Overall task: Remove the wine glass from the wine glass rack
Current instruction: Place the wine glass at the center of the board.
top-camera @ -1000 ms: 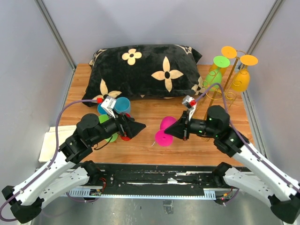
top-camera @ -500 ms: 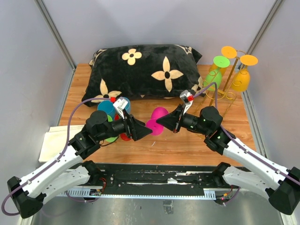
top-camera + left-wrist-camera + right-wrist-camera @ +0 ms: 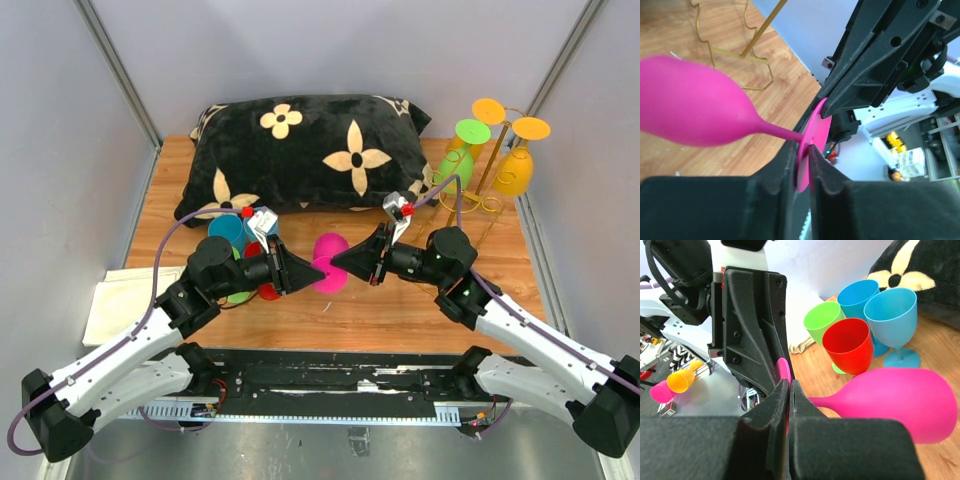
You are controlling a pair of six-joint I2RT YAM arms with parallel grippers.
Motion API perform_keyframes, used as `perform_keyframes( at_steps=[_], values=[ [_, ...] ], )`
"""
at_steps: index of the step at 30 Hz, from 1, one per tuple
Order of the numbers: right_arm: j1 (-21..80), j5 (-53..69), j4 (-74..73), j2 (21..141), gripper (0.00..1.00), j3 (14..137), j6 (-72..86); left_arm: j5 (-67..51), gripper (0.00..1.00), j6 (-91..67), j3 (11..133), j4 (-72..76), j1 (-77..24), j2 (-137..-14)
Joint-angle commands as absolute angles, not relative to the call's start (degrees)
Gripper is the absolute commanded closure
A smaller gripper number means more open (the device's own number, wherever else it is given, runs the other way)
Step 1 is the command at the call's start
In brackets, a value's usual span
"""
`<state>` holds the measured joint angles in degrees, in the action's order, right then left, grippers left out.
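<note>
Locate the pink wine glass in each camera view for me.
Top external: pink wine glass at centre, just below the black pillow.
Left wrist: pink wine glass fills the left, stem pointing right.
Right wrist: pink wine glass lower right, lying sideways.
Shared landmark: wooden table beneath it.

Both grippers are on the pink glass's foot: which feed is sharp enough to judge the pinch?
Top external: evenly lit, sharp, no glare, but the pink plastic wine glass is small. Left wrist: foot fairly crisp, own dark fingers soft. Right wrist: near fingers blurred, coloured cups behind sharp.
</note>
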<state>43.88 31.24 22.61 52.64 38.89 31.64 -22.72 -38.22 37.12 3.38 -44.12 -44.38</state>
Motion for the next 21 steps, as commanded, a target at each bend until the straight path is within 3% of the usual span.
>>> perform_keyframes(
  at_steps=[1,5,13,16,21],
  values=[
    [44.67,32.43,23.43,51.07,0.98,38.89,30.48,-24.56,0.88,-38.93,36.96,7.97,-44.41,-44.11],
    [44.63,32.74,19.83,49.92,0.91,39.33,28.25,-23.8,0.99,-38.92,36.53,8.47,-44.38,-43.38],
    [44.65,36.32,10.38,48.89,0.53,40.95,22.63,-22.82,0.99,-38.43,36.29,8.95,-44.38,-42.59],
    [44.68,37.57,11.21,49.53,0.51,40.93,23.75,-22.76,0.99,-38.28,36.18,9.18,-44.37,-42.63],
    [44.9,39.89,15.16,52.4,0.57,41.24,27.26,-22.59,0.99,-38.36,35.79,9.43,-44.39,-42.54]
  ],
)
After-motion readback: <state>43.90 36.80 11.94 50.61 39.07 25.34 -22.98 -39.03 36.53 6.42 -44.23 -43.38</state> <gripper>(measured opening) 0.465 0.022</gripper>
